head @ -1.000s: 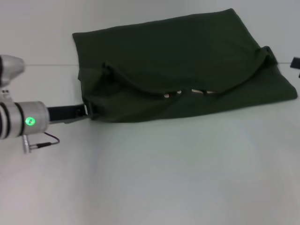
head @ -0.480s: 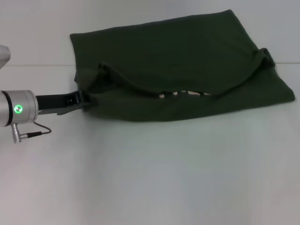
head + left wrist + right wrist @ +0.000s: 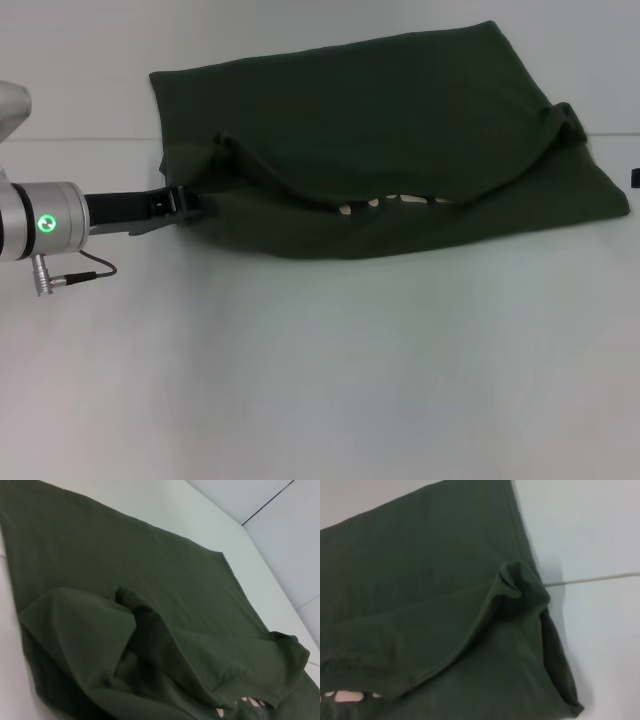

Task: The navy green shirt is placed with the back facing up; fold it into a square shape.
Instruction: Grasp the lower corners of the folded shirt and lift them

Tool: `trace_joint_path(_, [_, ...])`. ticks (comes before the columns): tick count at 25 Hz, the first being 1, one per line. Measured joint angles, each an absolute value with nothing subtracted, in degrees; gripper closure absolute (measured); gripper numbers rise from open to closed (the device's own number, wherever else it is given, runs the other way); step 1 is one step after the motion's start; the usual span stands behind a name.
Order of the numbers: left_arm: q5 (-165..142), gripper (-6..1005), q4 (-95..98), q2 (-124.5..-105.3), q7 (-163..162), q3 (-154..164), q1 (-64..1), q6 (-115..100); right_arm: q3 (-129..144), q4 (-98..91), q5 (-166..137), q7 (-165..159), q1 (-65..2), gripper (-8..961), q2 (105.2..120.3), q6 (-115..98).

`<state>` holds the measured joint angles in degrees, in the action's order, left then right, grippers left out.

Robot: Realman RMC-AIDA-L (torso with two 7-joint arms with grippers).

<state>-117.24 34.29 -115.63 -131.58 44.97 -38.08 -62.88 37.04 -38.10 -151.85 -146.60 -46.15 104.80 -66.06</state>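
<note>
The navy green shirt lies spread across the far half of the white table. Its near part is doubled back over itself, leaving a curved fold line and a raised bump at each end. Pale marks peek out from under that fold. My left gripper reaches in from the left and sits at the shirt's left near corner, against the raised fold. The left wrist view shows that bunched fold close up. The right wrist view looks at the shirt's right-hand bump. Only a black sliver of my right gripper shows at the right edge.
A thin seam runs across the table behind the left arm. The left arm's silver wrist with a green light and a small cable hangs over the table's left side.
The left gripper drew back to the left, then came right again to the shirt's left corner. The shirt's left edge shifted slightly left. The right gripper's sliver now sits lower at the right edge.
</note>
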Motion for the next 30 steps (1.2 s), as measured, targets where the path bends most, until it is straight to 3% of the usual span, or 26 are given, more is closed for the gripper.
trace_joint_path(30, [-117.0, 1000, 35.0, -117.17, -131.3, 44.9, -37.8, -62.5, 48.0, -26.4, -153.5, -145.8, -47.8, 247, 111.92, -33.4])
